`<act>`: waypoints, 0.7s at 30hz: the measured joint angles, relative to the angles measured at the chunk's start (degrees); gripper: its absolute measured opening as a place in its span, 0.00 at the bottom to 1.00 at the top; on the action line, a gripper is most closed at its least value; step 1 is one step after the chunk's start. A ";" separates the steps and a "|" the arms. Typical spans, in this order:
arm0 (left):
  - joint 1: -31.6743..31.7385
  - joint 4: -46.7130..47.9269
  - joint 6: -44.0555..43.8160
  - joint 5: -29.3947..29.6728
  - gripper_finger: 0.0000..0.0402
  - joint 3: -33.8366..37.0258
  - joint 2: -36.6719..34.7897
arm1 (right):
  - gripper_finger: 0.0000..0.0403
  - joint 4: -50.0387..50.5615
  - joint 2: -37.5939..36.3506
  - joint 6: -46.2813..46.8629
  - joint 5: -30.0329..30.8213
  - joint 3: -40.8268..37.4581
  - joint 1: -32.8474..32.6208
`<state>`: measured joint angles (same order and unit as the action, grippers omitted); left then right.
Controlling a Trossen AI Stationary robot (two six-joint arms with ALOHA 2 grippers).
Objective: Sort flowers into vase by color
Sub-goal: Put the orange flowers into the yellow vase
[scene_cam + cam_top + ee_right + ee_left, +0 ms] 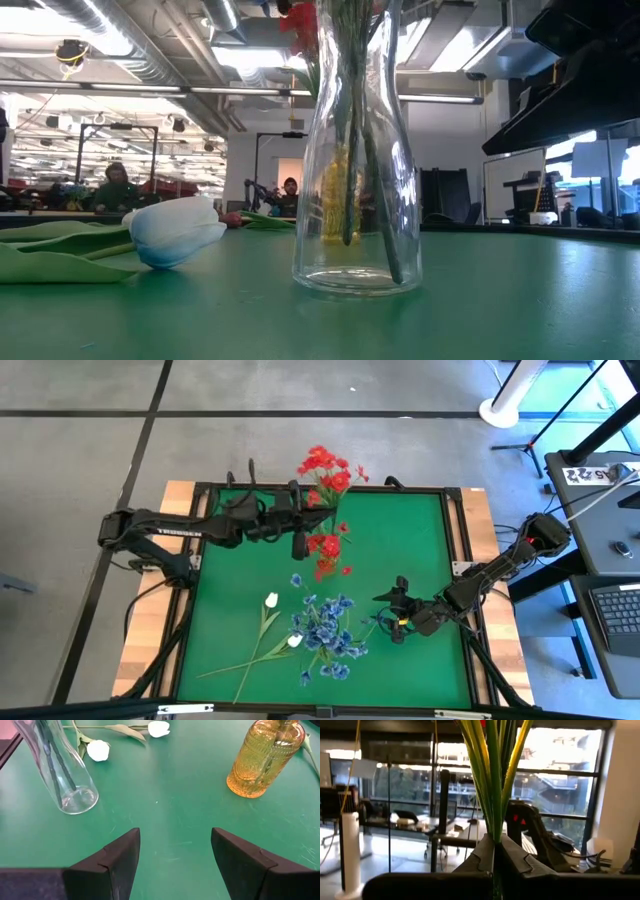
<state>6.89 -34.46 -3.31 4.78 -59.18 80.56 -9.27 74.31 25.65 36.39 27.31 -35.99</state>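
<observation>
My left gripper (pixel 300 538) (pixel 495 842) reaches over the far middle of the green mat and is shut on a bundle of green stems; red sprays (pixel 325 468) show beside it. A lower red cluster (pixel 330 550) sits by the amber vase (pixel 265 762). The clear vase (pixel 355 150) (pixel 60 770) stands upright with dark stems in it, and blue sprays (pixel 325 630) spread above it. Two white tulips (pixel 272 600) (pixel 97 750) lie flat on the mat. My right gripper (pixel 395 602) (pixel 175 840) hovers open right of the blue sprays, touching nothing. My left gripper pinches several thin green stems (pixel 495 827) together between its two fingers. The stems rise upright out of the shut fingers, which lie across them. Their lower ends are hidden by the gripper.
A dark frame (pixel 455 495) borders the green mat (pixel 410 530). Bare mat lies between the two vases and on the right half. The room with desks and people shows beyond the table in the low view.
</observation>
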 joint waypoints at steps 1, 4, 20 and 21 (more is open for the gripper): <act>-0.26 0.57 -0.36 0.05 0.00 0.00 0.25 | 0.60 0.10 0.00 0.00 0.00 0.00 0.00; -0.80 3.26 -0.61 0.19 0.00 0.01 0.69 | 0.60 0.19 -0.01 -0.02 0.01 0.00 0.00; -1.29 2.31 1.96 4.06 0.00 0.04 6.56 | 0.60 0.27 -0.01 -0.02 0.03 0.00 0.00; -1.29 2.39 2.18 4.38 0.00 0.05 6.62 | 0.60 0.27 -0.01 -0.04 0.03 0.00 0.00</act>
<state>5.61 -32.07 -1.12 9.16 -59.13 87.18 -8.99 74.30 25.61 36.42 27.31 -35.99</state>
